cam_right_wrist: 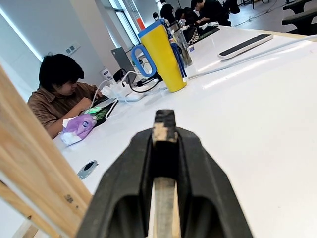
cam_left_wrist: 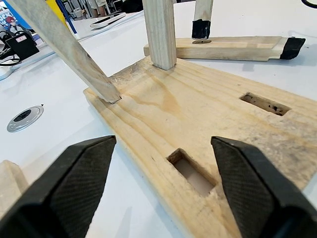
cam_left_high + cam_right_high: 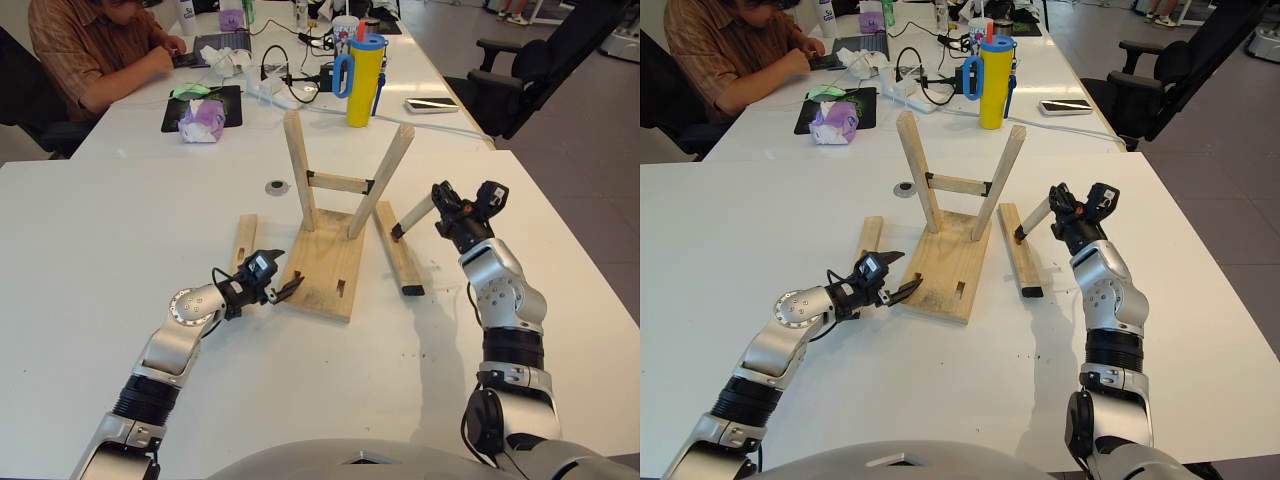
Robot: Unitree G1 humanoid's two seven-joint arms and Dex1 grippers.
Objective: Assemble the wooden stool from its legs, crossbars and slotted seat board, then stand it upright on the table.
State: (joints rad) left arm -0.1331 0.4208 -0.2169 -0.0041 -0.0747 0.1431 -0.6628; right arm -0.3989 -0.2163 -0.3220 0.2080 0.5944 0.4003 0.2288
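Observation:
The slotted seat board [image 3: 325, 265] lies flat mid-table. Two legs [image 3: 300, 165] [image 3: 385, 175] stand up from it, joined by a crossbar [image 3: 338, 182]. Another leg [image 3: 398, 262] lies on the table to the right of the board, and a wooden piece [image 3: 245, 240] lies to its left. My left gripper [image 2: 163, 141] is open at the board's near left edge, its fingers [image 2: 81, 173] either side of an empty slot [image 2: 190, 173]. My right gripper [image 3: 447, 208] is shut on a short black-tipped crossbar [image 3: 415, 215], which slants down toward the lying leg.
A yellow tumbler [image 3: 365, 75], a phone [image 3: 432, 105], cables and a purple bag [image 3: 203, 120] sit at the back. A round metal grommet [image 3: 276, 187] lies behind the board. Bare table surface [image 3: 90, 260] stretches to the left, and its edge [image 3: 590, 260] runs close on the right.

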